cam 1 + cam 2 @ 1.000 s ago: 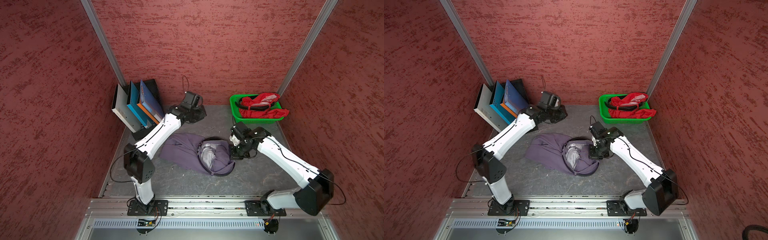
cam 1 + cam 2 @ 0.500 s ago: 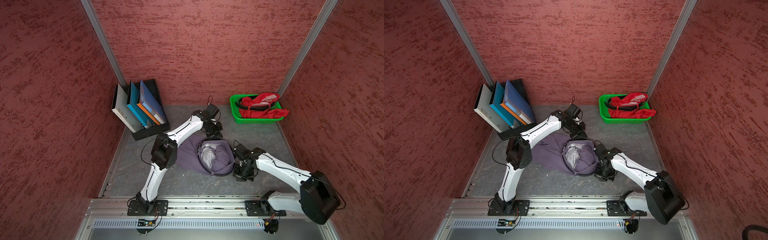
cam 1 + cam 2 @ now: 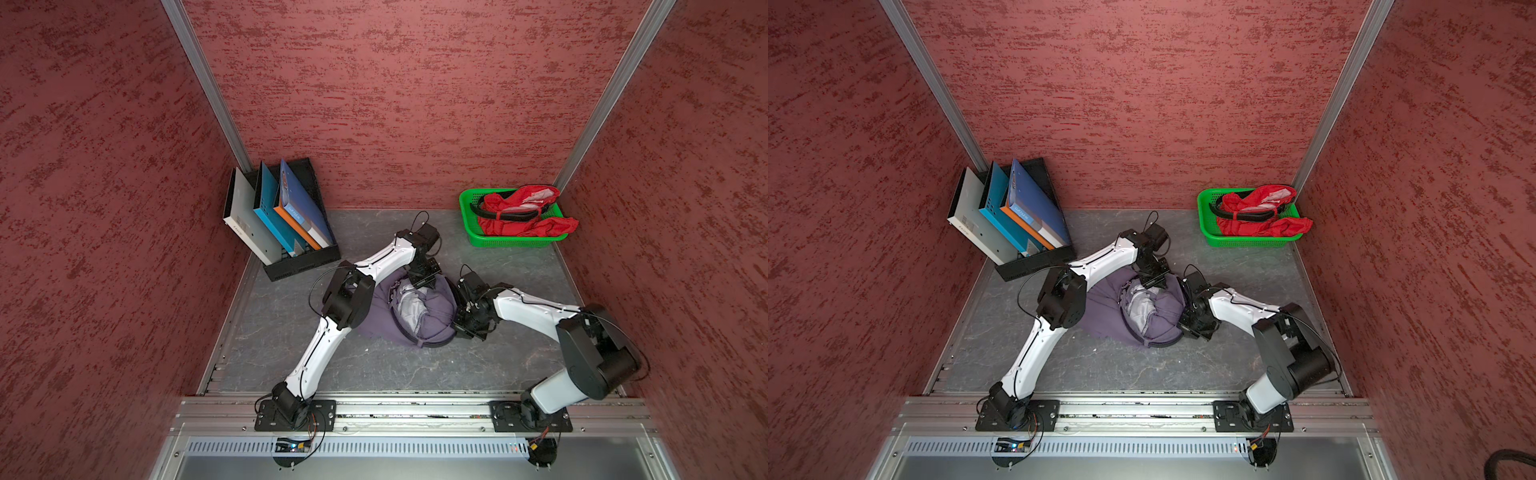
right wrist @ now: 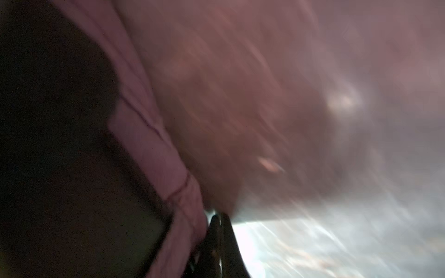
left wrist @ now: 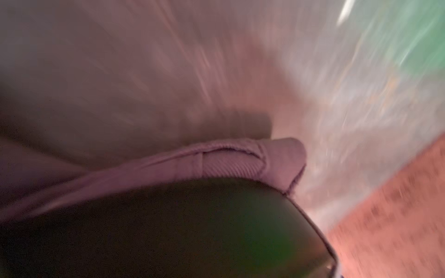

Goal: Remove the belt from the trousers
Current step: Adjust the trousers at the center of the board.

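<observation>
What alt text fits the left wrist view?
Motion-blurred close-up: a seamed edge of the purple trousers lies against the black belt in the foreground. Behind them smear grey floor, a green patch and red wall.

The left hand [image 3: 1155,279] and right hand [image 3: 1192,323] flank purple trousers [image 3: 1104,307] on the bench [image 3: 1100,365], a black belt [image 3: 1160,344] ringing the waistband.
</observation>
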